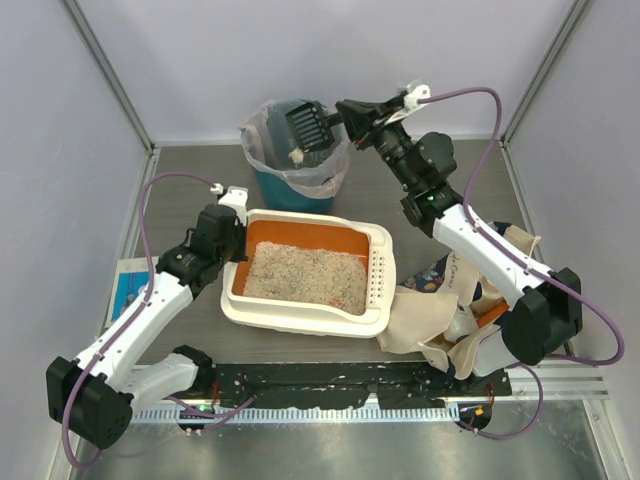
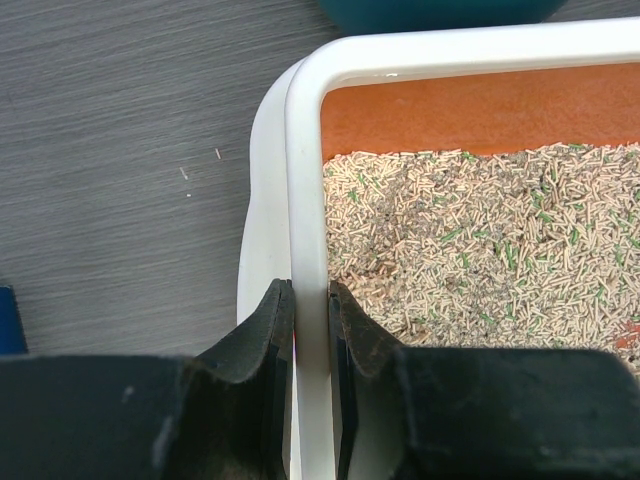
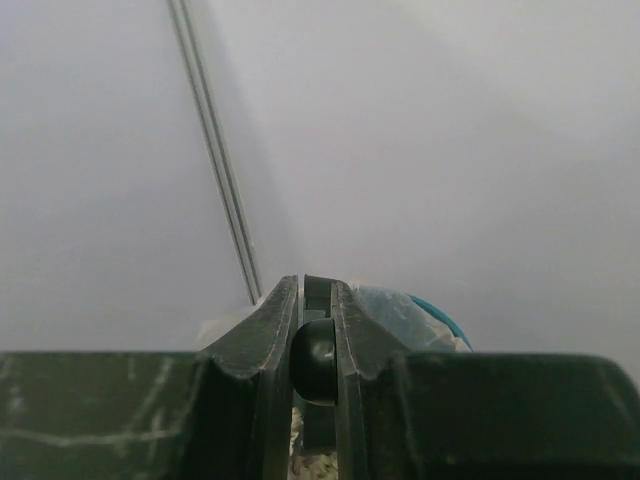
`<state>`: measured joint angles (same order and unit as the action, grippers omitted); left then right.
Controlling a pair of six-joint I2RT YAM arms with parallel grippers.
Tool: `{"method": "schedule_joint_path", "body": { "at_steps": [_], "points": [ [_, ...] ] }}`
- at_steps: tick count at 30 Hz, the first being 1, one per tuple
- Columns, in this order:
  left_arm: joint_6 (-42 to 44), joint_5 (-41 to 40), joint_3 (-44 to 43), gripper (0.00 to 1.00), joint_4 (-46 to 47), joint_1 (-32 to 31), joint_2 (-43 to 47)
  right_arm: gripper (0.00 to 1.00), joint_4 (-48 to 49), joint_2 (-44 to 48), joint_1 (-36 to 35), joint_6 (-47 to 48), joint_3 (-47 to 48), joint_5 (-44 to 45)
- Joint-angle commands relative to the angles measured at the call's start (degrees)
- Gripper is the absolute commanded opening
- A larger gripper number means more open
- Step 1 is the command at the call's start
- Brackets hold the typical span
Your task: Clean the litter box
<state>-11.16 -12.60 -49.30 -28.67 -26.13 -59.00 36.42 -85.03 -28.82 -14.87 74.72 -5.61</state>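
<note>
The litter box (image 1: 300, 312), cream-white with orange inner walls and grey-beige litter, sits mid-table, its perforated rim at the right end. My left gripper (image 1: 232, 238) is shut on the box's left rim (image 2: 305, 200), one finger outside and one inside. My right gripper (image 1: 345, 112) is shut on the handle (image 3: 318, 358) of a dark slotted scoop (image 1: 308, 127), held tilted over the teal bin (image 1: 292, 150). A pale clump (image 1: 296, 154) hangs just below the scoop inside the bin.
The teal bin with a plastic liner stands behind the box near the back wall. A beige cloth tote bag (image 1: 440, 320) lies crumpled to the right of the box under my right arm. A blue item (image 1: 128, 288) lies at the left edge.
</note>
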Motion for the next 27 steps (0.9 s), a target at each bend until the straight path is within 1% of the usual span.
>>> {"method": "schedule_joint_path", "body": {
  "at_steps": [1,3,4,6,7,10,14,17,18,19,22,23,24,26,27],
  "points": [
    [0.43,6.18,-0.36,0.0,1.33,-1.64,1.61,0.01,-4.16,0.48,-5.45,20.12,3.85,-2.48],
    [0.87,6.45,-0.27,0.0,1.42,-1.73,1.52,0.01,-6.62,0.31,-7.21,24.78,4.21,-0.64],
    [0.96,6.54,-0.27,0.0,1.33,-1.82,1.52,0.01,-7.15,0.39,-8.87,29.07,4.12,-0.46],
    [1.4,6.71,-0.1,0.0,1.42,-2.08,1.43,0.01,-7.07,0.66,-10.2,32.17,3.86,0.85],
    [1.84,6.71,-0.01,0.0,1.42,-2.17,1.43,0.01,-5.24,0.92,-11.34,33.84,2.81,1.38],
    [3.24,7.15,0.34,0.0,1.59,-2.17,1.61,0.01,-1.89,2.41,-12.22,34.21,0.44,2.44],
    [5.26,6.89,1.31,0.0,2.3,-2.17,2.05,0.01,3.9,5.4,-12.49,28.52,-2.03,3.5],
    [7.11,5.84,1.92,0.0,3.17,-2.17,2.05,0.01,5.93,9.6,-12.4,24.64,-4.49,5.25],
    [7.55,5.66,2.01,0.0,3.61,-2.17,1.96,0.01,6.03,10.93,-12.4,22.11,-5.19,5.34],
    [8.16,5.48,1.84,0.0,3.62,-2.17,1.35,0.01,6.03,12.16,-12.49,21.04,-7.02,7.34],
    [10.89,5.57,1.31,0.0,4.06,-2.17,-0.14,0.01,5.07,18.57,-12.4,17.26,-12.03,9.29],
    [10.89,5.92,0.96,0.0,3.97,-2.17,-1.89,0.01,4.54,21.9,-12.4,16.64,-13.44,10.17],
    [13.85,6.27,0.44,0.0,3.36,-2.17,-2.78,0.01,3.84,23.76,-12.4,16.02,-14.85,11.05],
    [15.28,7.32,-1.67,0.0,2.57,-2.17,-6.28,0.01,0.94,26.84,-12.4,14.27,-18.72,15.16],
    [16.59,7.41,-2.37,0.0,1.87,-2.17,-7.52,0.01,-0.2,30.16,-12.49,13.21,-20.04,16.67]
  ]
}}
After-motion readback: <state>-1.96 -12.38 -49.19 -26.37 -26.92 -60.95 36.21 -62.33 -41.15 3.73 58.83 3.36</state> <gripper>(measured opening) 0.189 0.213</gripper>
